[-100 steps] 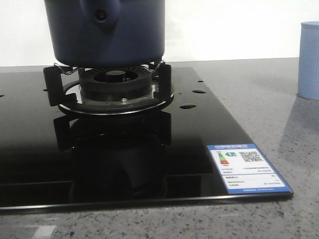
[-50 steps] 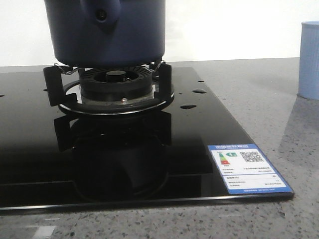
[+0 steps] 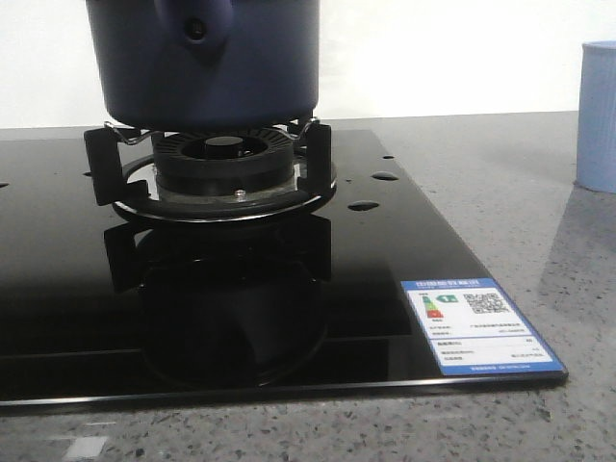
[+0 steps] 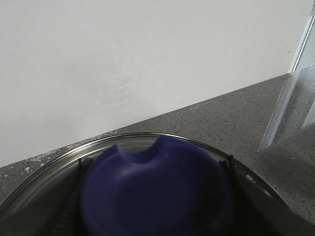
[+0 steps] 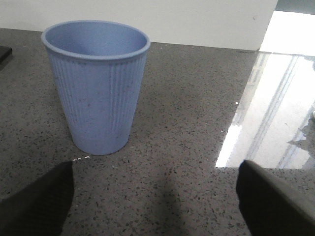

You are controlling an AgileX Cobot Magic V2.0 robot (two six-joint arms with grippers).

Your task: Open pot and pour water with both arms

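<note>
Front view — pot on burner; right wrist — cup, right gripper fingers apart; left gripper's state unclear

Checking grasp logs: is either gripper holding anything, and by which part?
Right gripper is open, holding nothing, cup ahead. Left: cannot tell; its fingers flank the lid's blue knob.

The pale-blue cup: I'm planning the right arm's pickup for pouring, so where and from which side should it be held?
Grip the cup around its ribbed wall, mid-height, coming in level from the side. It stands upright and handleless on the counter, mouth open, tapering downward. The right tool already faces it, open, nothing between.
</note>
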